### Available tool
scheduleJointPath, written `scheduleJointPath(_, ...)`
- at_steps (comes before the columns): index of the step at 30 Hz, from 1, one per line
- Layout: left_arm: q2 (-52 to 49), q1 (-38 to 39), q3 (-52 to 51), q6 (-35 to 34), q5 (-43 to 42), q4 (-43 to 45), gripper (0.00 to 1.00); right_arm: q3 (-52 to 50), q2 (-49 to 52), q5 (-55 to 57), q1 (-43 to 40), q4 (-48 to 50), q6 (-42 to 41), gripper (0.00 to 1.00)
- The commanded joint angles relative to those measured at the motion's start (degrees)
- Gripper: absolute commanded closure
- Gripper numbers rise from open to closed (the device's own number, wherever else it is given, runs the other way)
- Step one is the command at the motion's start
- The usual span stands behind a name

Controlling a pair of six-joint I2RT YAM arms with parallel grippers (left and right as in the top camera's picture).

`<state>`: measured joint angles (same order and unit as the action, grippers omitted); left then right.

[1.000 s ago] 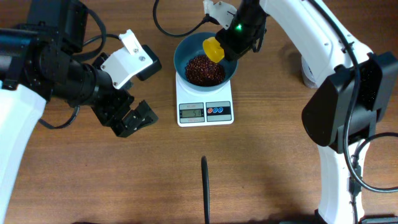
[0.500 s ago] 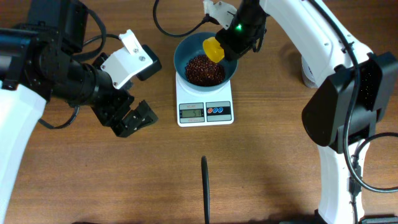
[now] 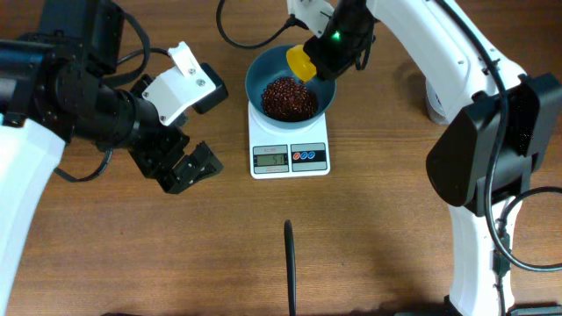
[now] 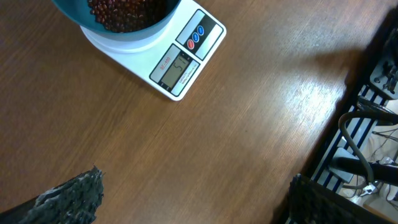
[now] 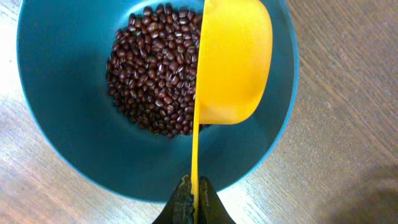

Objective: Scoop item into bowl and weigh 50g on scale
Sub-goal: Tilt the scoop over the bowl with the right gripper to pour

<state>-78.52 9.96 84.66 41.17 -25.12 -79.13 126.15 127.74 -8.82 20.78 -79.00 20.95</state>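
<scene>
- Beans (image 3: 290,97): one loose heap of dark reddish-brown grains in the bottom of the blue bowl (image 3: 257,83). Bare blue wall shows all round the heap.
- The bowl stands on the white scale (image 3: 289,139) and covers most of its platform. The scale's near strip is free, so you see one grey display (image 3: 271,157) and three round buttons (image 3: 307,156), one red and two blue.
- Open room: bare wooden table (image 3: 395,254) lies wide on the near side of the scale and to both its sides. Only a thin dark bar (image 3: 288,263) stands there, near the front edge. In the left wrist view the table's edge runs at the right, with cables (image 4: 367,155) beyond it.
- Count: one bowl, one scale, one yellow scoop (image 5: 231,59), two grippers.
- Right gripper (image 5: 193,202): its white arm (image 3: 421,35) arches from the table's right side to the bowl's far rim. The jaws are pinched tight on the scoop's thin handle. The cup is turned on its side above one edge of the heap, and you cannot tell what it holds.
- Left gripper (image 3: 188,169): jaws spread wide, holding nothing, over bare wood left of the scale and well apart from it.
</scene>
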Motion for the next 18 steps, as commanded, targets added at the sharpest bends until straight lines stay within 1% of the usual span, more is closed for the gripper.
scheduleJointPath(1, 0.98, 0.13, 0.94, 1.14, -0.98, -0.02, 0.01, -1.66, 0.15, 0.46, 0.33, 0.31, -0.42, 0.96)
scheduleJointPath(10, 0.98, 0.13, 0.94, 1.14, -0.98, -0.02, 0.01, -1.88, 0.15, 0.52, 1.4, 2.71, -0.39, 0.96)
scheduleJointPath(18, 0.98, 0.13, 0.94, 1.14, -0.98, -0.02, 0.01, -1.88, 0.15, 1.18, 1.51, 2.95, -0.39, 0.96)
